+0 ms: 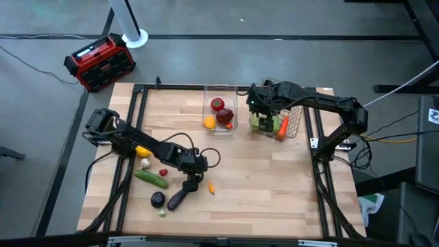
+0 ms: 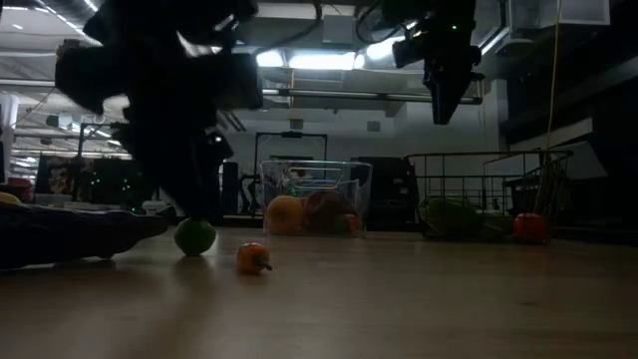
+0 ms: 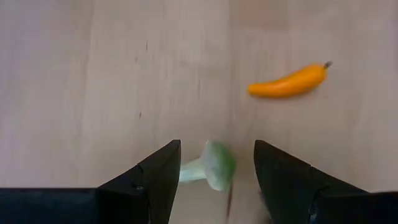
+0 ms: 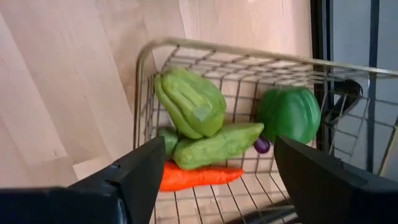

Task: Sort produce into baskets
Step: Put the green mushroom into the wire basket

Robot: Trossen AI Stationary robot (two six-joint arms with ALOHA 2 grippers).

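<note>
- The left gripper (image 3: 214,171) stood open astride a small pale-green stemmed vegetable (image 3: 214,165), ready to pick it.
- The right gripper (image 4: 214,180), empty and spread, hung over the copper wire mesh basket (image 4: 186,53) of green vegetables.

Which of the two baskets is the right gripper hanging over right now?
The wire mesh basket, holding green vegetables and a carrot. The right gripper hangs open above it; the clear plastic bin, with red and orange fruit, sits beside it, nearer the left arm.

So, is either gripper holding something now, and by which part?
Nothing is held. The left gripper has open jaws around a small green vegetable, not touching. The right gripper is open above the wire basket.
</note>
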